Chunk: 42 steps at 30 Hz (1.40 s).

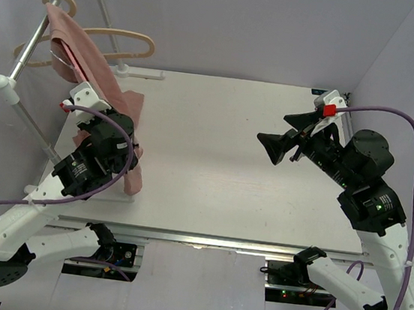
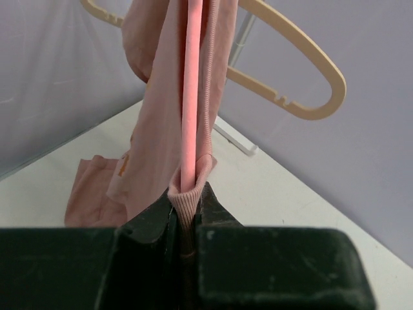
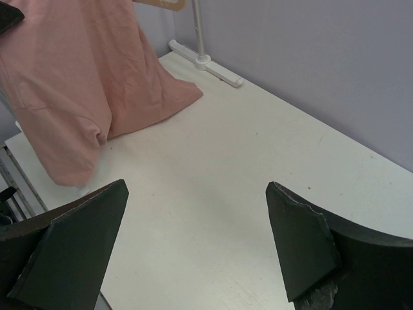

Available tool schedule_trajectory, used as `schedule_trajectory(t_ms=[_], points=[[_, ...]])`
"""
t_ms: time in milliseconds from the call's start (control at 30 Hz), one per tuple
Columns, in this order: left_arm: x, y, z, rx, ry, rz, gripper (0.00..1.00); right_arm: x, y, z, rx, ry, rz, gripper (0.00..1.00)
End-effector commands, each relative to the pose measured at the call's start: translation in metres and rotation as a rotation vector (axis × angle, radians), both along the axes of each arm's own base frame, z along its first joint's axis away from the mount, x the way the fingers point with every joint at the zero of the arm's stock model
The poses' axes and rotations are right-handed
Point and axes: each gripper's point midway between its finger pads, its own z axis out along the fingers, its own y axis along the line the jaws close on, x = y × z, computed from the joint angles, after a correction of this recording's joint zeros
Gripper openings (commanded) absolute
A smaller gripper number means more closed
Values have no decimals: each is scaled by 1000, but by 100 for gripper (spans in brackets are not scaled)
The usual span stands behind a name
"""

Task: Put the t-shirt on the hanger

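The left end effector (image 2: 187, 216) is clamped on the ribbed collar edge of the t-shirt (image 2: 155, 129) and, inside that fold, on the thin pink bar of the hanger (image 2: 191, 97), which rises straight up from between the closed fingers (the cloth bunches into a small pucker just above the pads). From there the dusty-pink fabric hangs in long folds, and its lower part lies crumpled on the white desk (image 1: 214, 156) near the left edge. In the top view the shirt drapes down from the metal rack (image 1: 32, 39) at the far-left corner and trails past the left wrist onto the desk. A thicker beige hanger (image 2: 310, 71) hangs on the same rack, behind and to the side of the shirt; whether it touches the cloth cannot be told. The right end effector (image 3: 197, 200) has its fingers spread wide apart, gripping nothing, and sits above bare desk on the right side, well away from the garment. Its wrist camera looks across the desk toward the shirt's hem and the white foot of the rack (image 3: 206, 64).
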Motion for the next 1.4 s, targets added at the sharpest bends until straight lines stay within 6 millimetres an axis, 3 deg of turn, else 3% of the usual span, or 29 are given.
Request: schedule_trajectory(t_ms=[0, 133, 300, 433, 633, 833, 1000, 1200, 1367], points=[[1, 11, 24, -41, -45, 55, 0, -7, -1, 18, 35, -66, 20, 94], [14, -10, 28, -27, -54, -133, 0, -9, -3, 16, 33, -71, 16, 94], [10, -24, 29, -54, -102, -288, 0, -11, -5, 15, 34, -83, 10, 94], [14, -48, 13, -28, -24, -420, 0, -13, -5, 17, 39, -92, 19, 94], [11, -78, -9, -151, -30, -569, 0, -12, -6, 11, 34, -83, 9, 94], [3, -46, -50, -231, 155, -322, 0, -11, -5, 10, 32, -81, 15, 94], [-16, -26, -85, -264, 279, -199, 0, -8, -2, 5, 24, -67, 18, 94], [-24, 5, -89, -292, 304, -2, 0, -9, 1, 3, 21, -63, 35, 94], [1, -9, -85, -325, 333, -67, 0, -11, -2, 5, 25, -70, 29, 94]])
